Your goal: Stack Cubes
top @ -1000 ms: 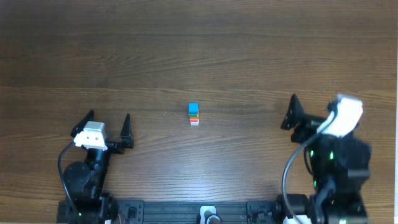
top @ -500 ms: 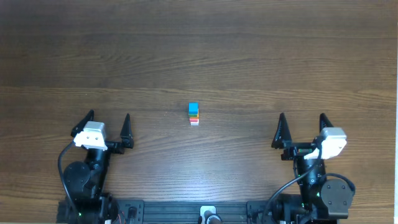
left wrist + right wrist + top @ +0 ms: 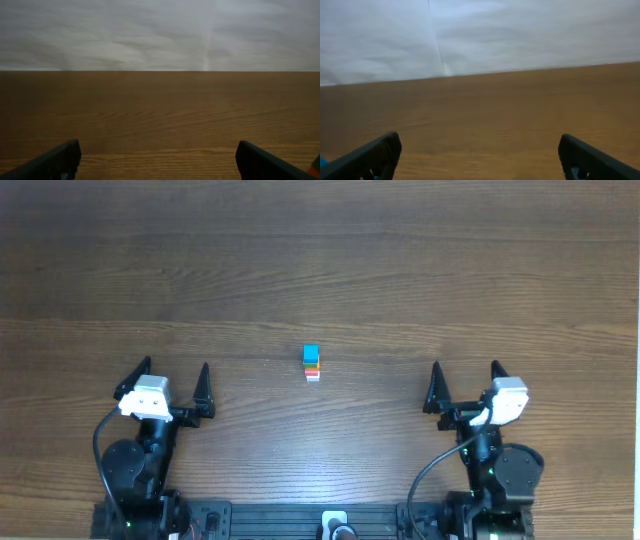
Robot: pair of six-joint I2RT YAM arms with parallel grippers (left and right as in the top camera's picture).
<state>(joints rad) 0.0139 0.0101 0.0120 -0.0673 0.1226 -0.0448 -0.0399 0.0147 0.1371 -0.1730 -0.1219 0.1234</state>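
A cube stack (image 3: 312, 365) stands at the middle of the worktop (image 3: 320, 260), with the left hand (image 3: 175, 370) and the right hand (image 3: 465, 370) both spread wide and well apart from it.
Top view: the stack is upright, with a blue cube (image 3: 312, 354) on top and an orange cube (image 3: 312, 366) under it (the lowest layer looks pale, too small to tell more). The left hand lies at about 8 o'clock from the stack and the right hand at about 4 o'clock, each near its arm's base and holding nothing. Left wrist view: the two dark fingers (image 3: 55, 162) stand far apart over bare wood grain, with a pale backdrop (image 3: 160, 35) beyond the worktop's far edge. Right wrist view: the fingers (image 3: 370, 157) are likewise wide apart with only wood between them.
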